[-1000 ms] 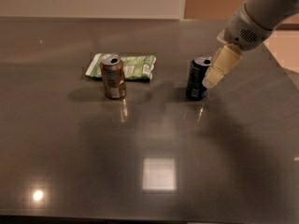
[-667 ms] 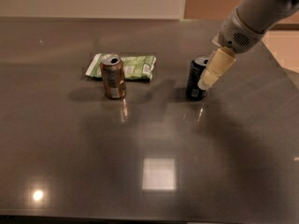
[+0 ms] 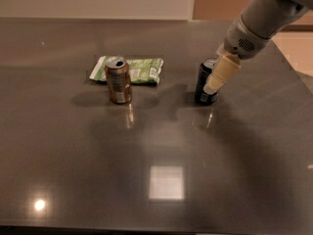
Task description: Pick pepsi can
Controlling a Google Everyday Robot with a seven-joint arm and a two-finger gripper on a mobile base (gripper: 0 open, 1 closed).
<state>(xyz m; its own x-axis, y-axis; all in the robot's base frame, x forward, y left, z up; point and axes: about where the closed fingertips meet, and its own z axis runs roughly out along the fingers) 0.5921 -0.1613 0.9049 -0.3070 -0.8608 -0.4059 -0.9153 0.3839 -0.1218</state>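
The pepsi can (image 3: 202, 84) is dark navy, nearly black, with a silver top. It stands upright on the dark table (image 3: 161, 146), right of centre. My gripper (image 3: 215, 82), cream-coloured at the end of a grey arm, comes down from the upper right. It lies across the can's right side and hides part of it. It does not have hold of the can.
A copper-brown can (image 3: 119, 80) stands upright left of centre. A green snack bag (image 3: 139, 70) lies flat just behind it. The table's right edge (image 3: 298, 72) runs diagonally near the arm, with lighter floor beyond.
My gripper has moved slightly left and down, from beside the pepsi can's right side to overlapping it. Both cans and the bag have not moved.
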